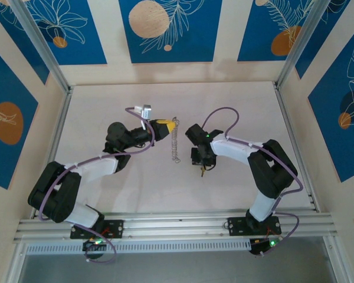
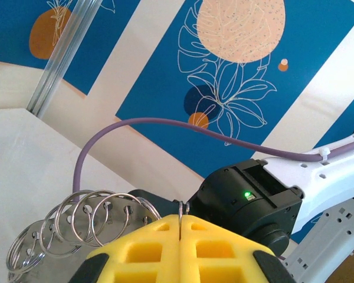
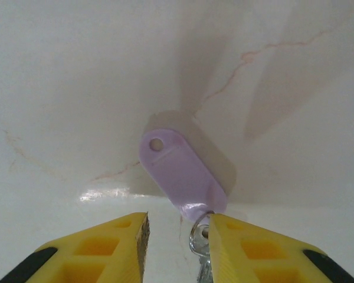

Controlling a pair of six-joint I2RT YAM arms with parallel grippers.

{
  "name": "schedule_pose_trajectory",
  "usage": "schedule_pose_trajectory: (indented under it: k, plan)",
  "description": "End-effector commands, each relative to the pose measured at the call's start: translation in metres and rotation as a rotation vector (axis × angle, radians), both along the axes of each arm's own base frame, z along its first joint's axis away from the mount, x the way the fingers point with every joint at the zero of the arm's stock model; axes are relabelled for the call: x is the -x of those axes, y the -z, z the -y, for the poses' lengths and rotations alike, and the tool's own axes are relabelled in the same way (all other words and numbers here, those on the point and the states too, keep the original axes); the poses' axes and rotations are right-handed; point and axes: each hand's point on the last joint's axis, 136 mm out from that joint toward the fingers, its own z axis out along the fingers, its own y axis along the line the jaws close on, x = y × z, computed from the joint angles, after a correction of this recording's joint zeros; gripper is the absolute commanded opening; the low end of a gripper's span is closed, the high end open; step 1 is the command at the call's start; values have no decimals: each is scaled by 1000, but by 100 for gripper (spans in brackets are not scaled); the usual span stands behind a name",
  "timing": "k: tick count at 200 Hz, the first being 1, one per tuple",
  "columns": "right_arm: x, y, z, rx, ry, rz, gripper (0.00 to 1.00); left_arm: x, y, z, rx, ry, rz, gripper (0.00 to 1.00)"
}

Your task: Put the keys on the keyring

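The key lay on the counter just to the right of the keyring, near it but apart. Its lilac plastic head lay flat, with a small hole at the end farthest from the wrist camera. Its silvery metal part reached back between the yellow fingers of the right pincer, close against the inner face of the right-hand finger; whether metal and finger touched could not be told. That pincer's jaws stood apart, with the key's metal part in the gap and nothing clamped. From above, the right pincer pointed down at the counter on the keyring's right. The keyring itself showed from above as a thin beaded line, running from its far end at the left pincer toward the near edge of the counter. In the left wrist view it read as a row of overlapping silvery loops trailing away from the left pincer. That pincer's jaws were pressed together on one thin loop. Beyond the keyring on the right were the right arm's black wrist, a green light lit on it, and a purple cable.
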Motion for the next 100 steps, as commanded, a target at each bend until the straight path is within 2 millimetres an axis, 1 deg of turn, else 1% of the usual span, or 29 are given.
schedule_pose_trajectory:
  k: [1, 40, 89, 100]
  plan:
    - [1, 3, 6, 78, -54, -7, 33, 6, -27, 2, 48, 22, 89, 0]
    - [6, 10, 12, 119, -57, -27, 30, 6, -27, 2, 48, 22, 88, 0]
    - [7, 11, 15, 132, -53, -25, 21, 5, -26, 3, 50, 24, 85, 0]
    - [6, 10, 16, 133, -53, -24, 21, 5, -27, 3, 51, 24, 86, 0]
